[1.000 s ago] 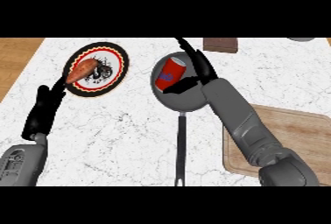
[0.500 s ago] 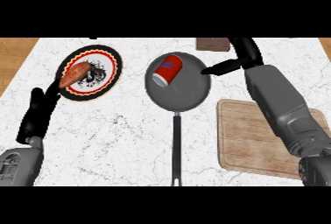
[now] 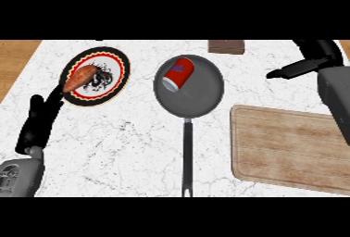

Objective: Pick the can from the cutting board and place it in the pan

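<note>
Since half a second ago the right hand [image 3: 304, 69] has drawn back toward the upper right, fingers straight and empty, well apart from the round dark grey metal pan [image 3: 198, 99]. From the head view, the red cylindrical can [image 3: 178, 74] lies tilted on its side inside that pan on the white marble bench [image 3: 123, 148], while the rectangular wooden cutting board [image 3: 294, 148] sits bare beside the pan's handle. At the left, the left hand [image 3: 37, 122] rests with fingers straight, just below the patterned round plate [image 3: 113, 69] carrying an orange sweet potato [image 3: 80, 77].

We see the red can [image 3: 178, 75] lying tilted on its side in the dark grey pan [image 3: 203, 97]; the bare wooden cutting board [image 3: 294, 148] lies just right of the pan's handle.
</note>
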